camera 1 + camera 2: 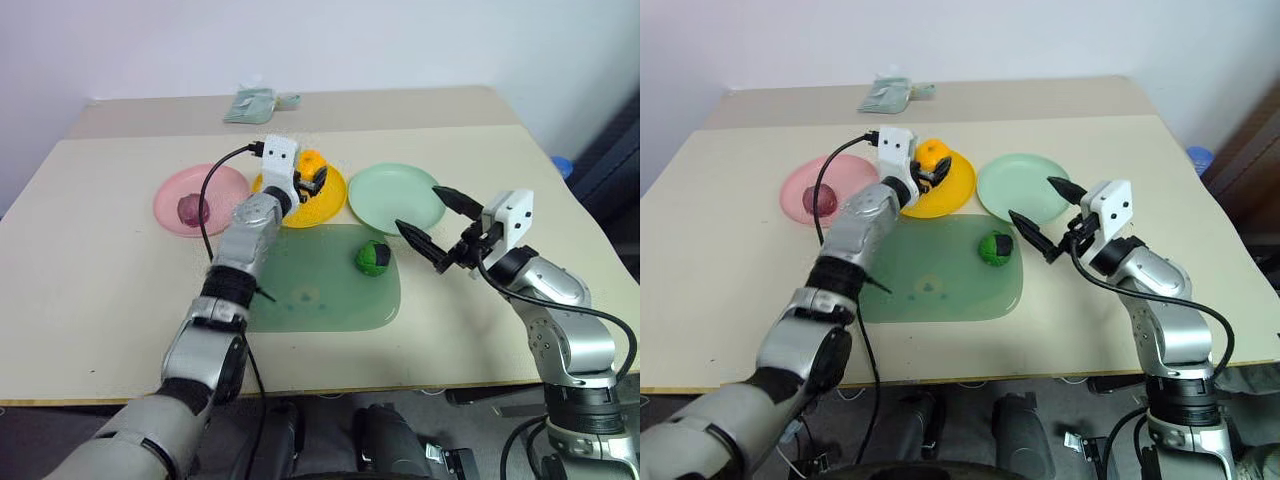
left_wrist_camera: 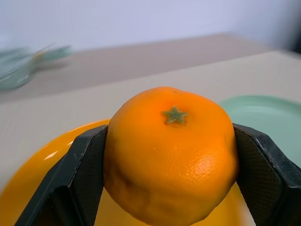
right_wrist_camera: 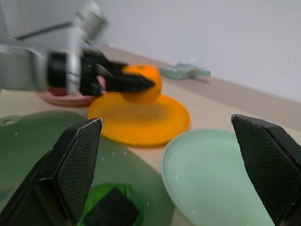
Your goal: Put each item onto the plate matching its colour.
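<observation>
three plates [image 1: 396,196] in a row, mat [image 1: 330,290] before them, fruit [image 1: 373,257] on the mat's right, packet [image 1: 250,103] far behind

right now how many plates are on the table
3, in a row behind the green mat: pink plate at the robot's left, yellow-orange plate in the middle, mint green plate at the right. None look hidden.
</observation>
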### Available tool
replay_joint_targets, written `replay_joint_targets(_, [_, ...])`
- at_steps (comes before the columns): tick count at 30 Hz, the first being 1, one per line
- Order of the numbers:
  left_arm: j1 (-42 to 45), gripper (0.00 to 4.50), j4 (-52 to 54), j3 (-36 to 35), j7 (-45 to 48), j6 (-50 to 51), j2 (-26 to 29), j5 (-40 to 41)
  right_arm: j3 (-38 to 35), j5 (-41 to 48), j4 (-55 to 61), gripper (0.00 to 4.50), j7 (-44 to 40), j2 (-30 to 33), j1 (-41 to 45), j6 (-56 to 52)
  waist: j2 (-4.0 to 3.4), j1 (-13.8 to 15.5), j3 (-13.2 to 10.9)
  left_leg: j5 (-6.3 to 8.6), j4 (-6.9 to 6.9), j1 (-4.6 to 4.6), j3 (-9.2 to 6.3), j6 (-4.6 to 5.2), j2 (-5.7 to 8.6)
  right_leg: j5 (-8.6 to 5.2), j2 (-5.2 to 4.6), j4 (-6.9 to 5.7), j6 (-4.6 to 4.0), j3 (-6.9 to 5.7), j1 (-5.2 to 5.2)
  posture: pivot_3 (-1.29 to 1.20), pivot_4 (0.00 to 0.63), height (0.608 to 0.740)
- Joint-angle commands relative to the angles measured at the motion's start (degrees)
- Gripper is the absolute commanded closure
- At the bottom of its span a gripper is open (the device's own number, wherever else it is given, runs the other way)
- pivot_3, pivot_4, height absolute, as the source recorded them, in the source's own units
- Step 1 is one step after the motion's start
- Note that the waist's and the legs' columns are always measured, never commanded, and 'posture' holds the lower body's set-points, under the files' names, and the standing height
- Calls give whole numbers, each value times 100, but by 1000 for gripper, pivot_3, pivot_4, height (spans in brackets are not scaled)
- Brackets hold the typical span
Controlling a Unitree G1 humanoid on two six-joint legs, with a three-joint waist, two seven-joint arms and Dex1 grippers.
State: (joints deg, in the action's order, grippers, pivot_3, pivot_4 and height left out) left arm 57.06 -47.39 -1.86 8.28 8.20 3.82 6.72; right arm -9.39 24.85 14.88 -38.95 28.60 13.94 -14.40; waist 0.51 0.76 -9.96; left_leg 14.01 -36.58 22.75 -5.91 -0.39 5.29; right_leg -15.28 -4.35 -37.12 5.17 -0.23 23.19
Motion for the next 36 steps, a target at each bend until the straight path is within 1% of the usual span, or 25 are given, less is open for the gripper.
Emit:
replay_joint_targets(1, [424, 1158, -932, -167, -384, -540, -111, -119, -20, -41, 21, 0, 37, -25, 79, 169, 2, -3, -1, 0, 0, 1, 1, 0, 0, 0, 0, 1, 1, 0, 1, 0, 150, 740])
replay_joint_targets(2, [508, 1158, -1153, -192, -422, -642, -136, -120, -12, -48, 12, 0, 43, -30, 80, 183, 3, -2, -2, 0, 1, 2, 1, 0, 1, -1, 0, 2, 1, 0, 2, 0, 150, 740])
replay_joint_targets(4, [617, 214, -1504, -240, -394, -785, -182, -115, 0, -63, -16, 0, 52, -38, 89, 206, 3, -3, -2, -1, 0, 12, 1, -2, 1, 0, -1, 1, 1, 0, 12, 0, 150, 740])
replay_joint_targets(5, [654, 20, -1621, -253, -377, -843, -192, -125, 1, -68, -28, 0, 52, -40, 93, 214, 3, -3, -2, -4, -1, 18, 1, -7, 1, 0, -1, 1, 2, -1, 17, 0, 150, 740])
replay_joint_targets(8, [674, 20, -1707, -310, -196, -974, -199, -81, -9, -86, -46, 0, 58, -49, 104, 226, 3, -3, -2, -6, -4, 26, 1, -11, 2, 0, -1, -3, 2, 0, 25, 0, 150, 740])
replay_joint_targets(11, [513, 20, -1289, -384, 94, -1066, -153, 45, -21, -83, -27, 0, 75, -63, 85, 224, 3, -3, -2, -4, -12, 29, 1, -7, 2, 1, 0, -6, 3, 0, 25, 0, 150, 740])
replay_joint_targets(13, [183, 20, -575, -364, 506, -965, -72, 164, -13, -86, -13, 0, 82, -79, 54, 228, 3, -20, -2, -4, -22, 35, 0, -7, 2, 4, 0, -8, 6, -1, 26, 0, 150, 740])
replay_joint_targets(16, [-500, 20, 787, -247, 1037, -478, 92, 314, 17, -90, 14, 0, 101, -114, 16, 227, 0, -51, -1, -5, -28, 36, 1, -10, 1, 5, 0, -10, 7, 2, 26, 0, 150, 740])
replay_joint_targets(20, [-1633, 20, 2905, 4, 1928, 400, 540, 715, 167, -117, 9, 0, 95, -174, -16, 198, -2, -88, 0, -6, -28, 35, 0, -10, -2, 6, 1, -16, 4, 5, 29, 0, 150, 740])
replay_joint_targets(23, [-2169, 20, 3855, 128, 2505, 857, 842, 1036, 290, -156, 2, 0, 91, -215, -38, 188, -4, -64, -1, -3, -39, 36, -1, -6, -2, 10, 0, -21, -2, 6, 28, 0, 150, 740])
replay_joint_targets(26, [-2935, 20, 4505, 181, 3481, 288, 1325, 1231, 597, -331, -110, 0, 110, -288, -34, 122, -8, -41, 2, -1, -45, 33, -3, -1, -3, 13, 0, -19, -5, 5, 23, 0, 150, 740])
replay_joint_targets(27, [-3107, 20, 4642, 167, 3833, 313, 1538, 1358, 709, -429, -183, 0, 121, -308, -25, 113, -10, -50, 2, -1, -45, 31, -3, -1, -3, 12, 0, -19, -7, 5, 20, 0, 150, 740])
replay_joint_targets(29, [-3292, 20, 4796, 32, 4463, 677, 1933, 1815, 910, -602, -332, 0, 190, -335, 7, -15, -13, -54, 0, -2, -43, 29, -3, -3, -9, 14, 5, -19, -13, 5, 23, 0, 150, 740])
replay_joint_targets(32, [-3553, 20, 4866, -112, 5490, 439, 2501, 2193, 1185, -824, -489, 0, 236, -300, 31, -271, -15, -39, -1, -2, -42, 32, -4, -4, -14, 12, 8, -19, -21, 5, 26, 0, 150, 740])
replay_joint_targets(36, [-3937, 20, 5079, -314, 6307, 567, 3138, 2584, 1364, -981, -741, 0, 289, -383, 84, -375, -15, -22, -2, -1, -41, 36, -4, -2, -12, 5, 4, -7, -33, 5, 26, 0, 150, 740])
